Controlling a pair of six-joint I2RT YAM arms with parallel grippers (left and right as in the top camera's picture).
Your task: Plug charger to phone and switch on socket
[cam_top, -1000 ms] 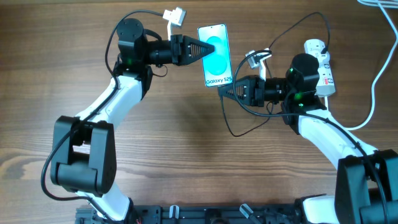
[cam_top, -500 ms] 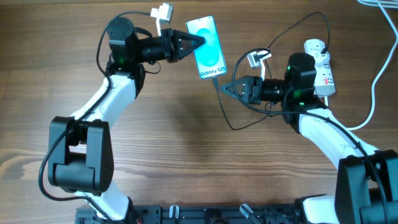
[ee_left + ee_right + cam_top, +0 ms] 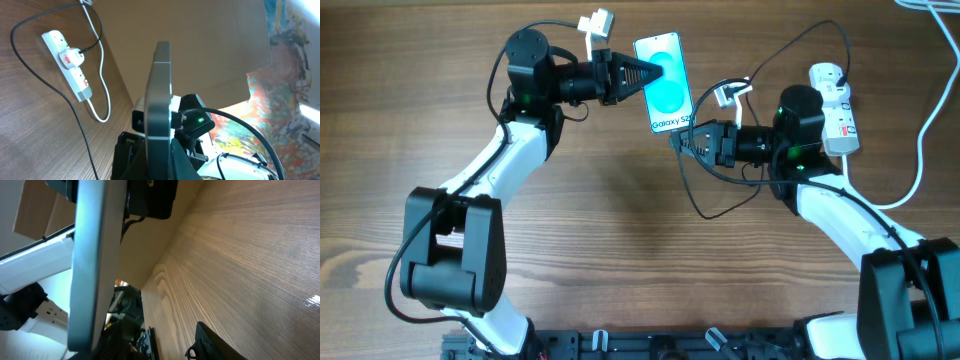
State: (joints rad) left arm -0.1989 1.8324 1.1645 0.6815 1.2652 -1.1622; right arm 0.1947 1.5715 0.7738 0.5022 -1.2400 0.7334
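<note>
Only overhead shows phone (image 3: 672,100) screen, wrists edge-on; left pincer (image 3: 650,72) grasps it, right pincer (image 3: 682,140) parted.

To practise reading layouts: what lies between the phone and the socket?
In the overhead view, the right arm, the right pincer and a stretch of the charger cable lie between the phone and the socket.
</note>
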